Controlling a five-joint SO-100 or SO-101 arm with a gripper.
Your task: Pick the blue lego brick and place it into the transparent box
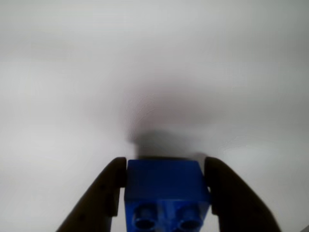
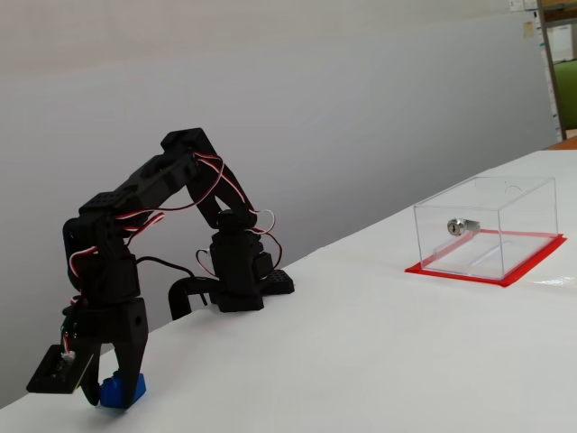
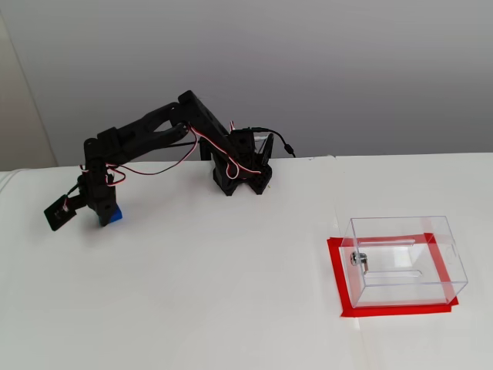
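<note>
1. At 9 o'clock on your bench (image 3: 231,293), overhead-style fixed view: gripper (image 3: 106,218) clamped on the blue lego brick (image 3: 112,216), low over the surface.
2. Wrist view: black fingers (image 1: 104,198) flank both brick (image 1: 166,191) sides, studs facing camera.
3. Transparent box (image 3: 404,258) at 4 o'clock on red sheet (image 3: 339,289), well apart.

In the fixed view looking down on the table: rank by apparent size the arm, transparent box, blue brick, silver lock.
1. Arm
2. Transparent box
3. Blue lego brick, partly hidden by the fingers
4. Silver lock, only slightly smaller than the brick; unsure.
</note>
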